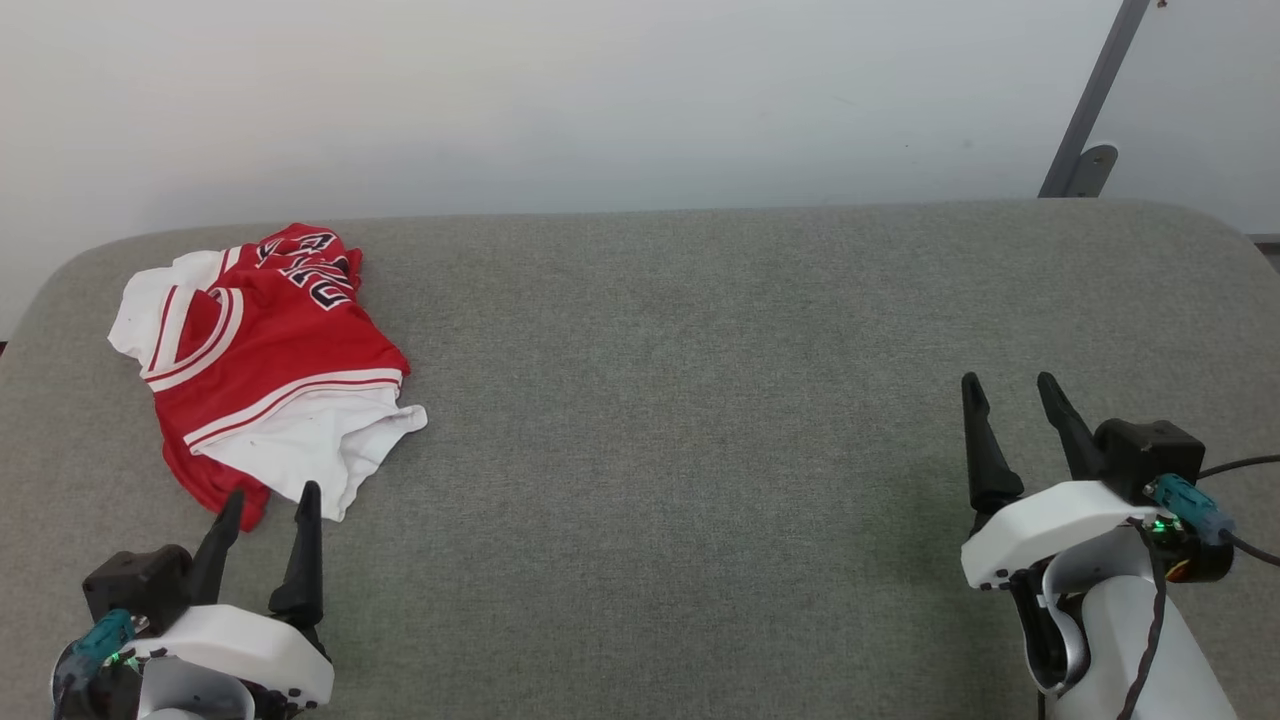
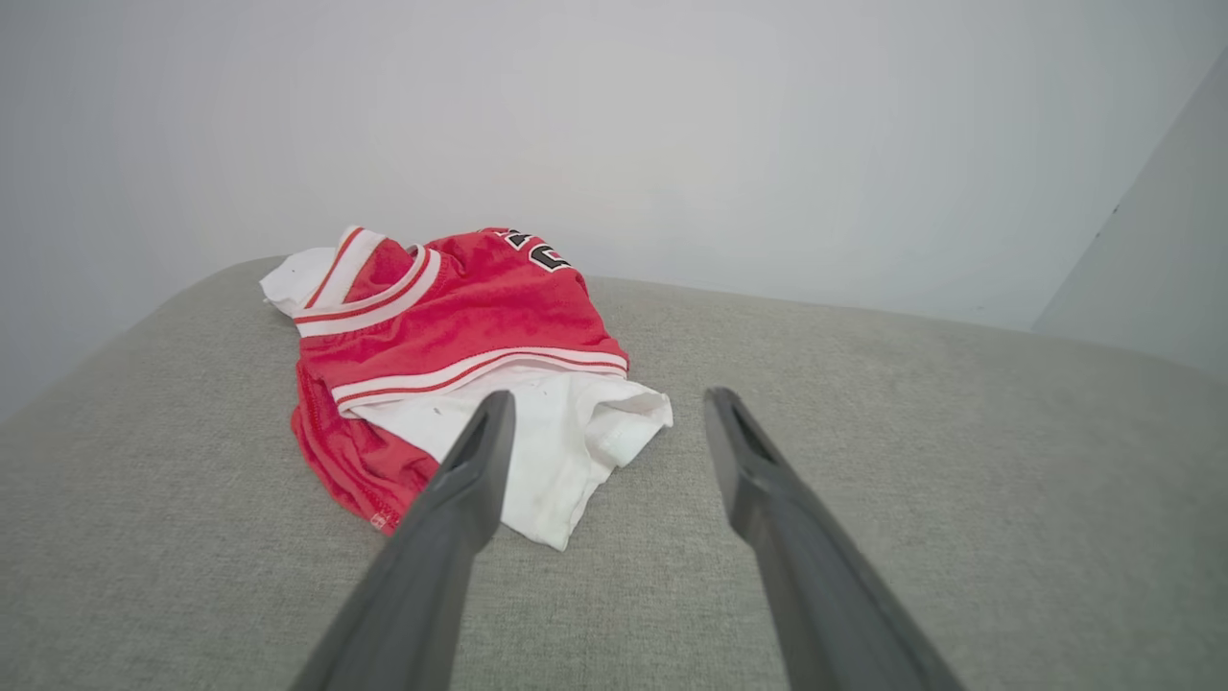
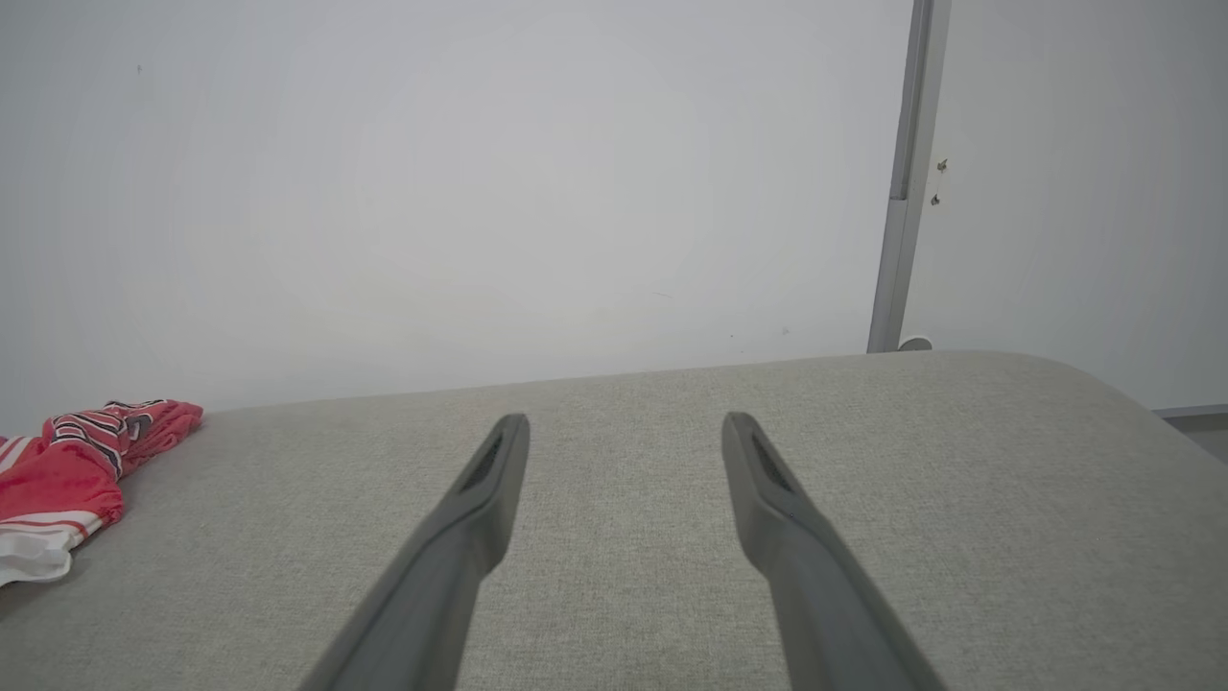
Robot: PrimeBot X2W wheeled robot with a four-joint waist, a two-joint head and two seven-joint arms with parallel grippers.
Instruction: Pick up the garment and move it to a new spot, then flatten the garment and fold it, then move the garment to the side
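In the head view, you see the garment [image 1: 265,360] lying crumpled at the far left of the grey fabric-covered counter [image 1: 680,400]. Its long axis runs roughly from the far edge toward you. The lettered red end is farthest away and a white panel points to the near right. The black-and-white block letters are folded over and can't be read. Your left hand [image 1: 272,492] sits just at the garment's near edge, fingers spread wide and holding nothing. Your right hand [image 1: 1008,380] is well apart at the right, also wide and empty.

In the left wrist view, your left hand [image 2: 609,395] aims along the garment [image 2: 460,317]. The striped trim crosses the heap and the lettering is at the far end.

In the right wrist view, your right hand [image 3: 625,418] is spread over bare counter [image 3: 959,461]. The garment [image 3: 58,480] lies at the left edge.
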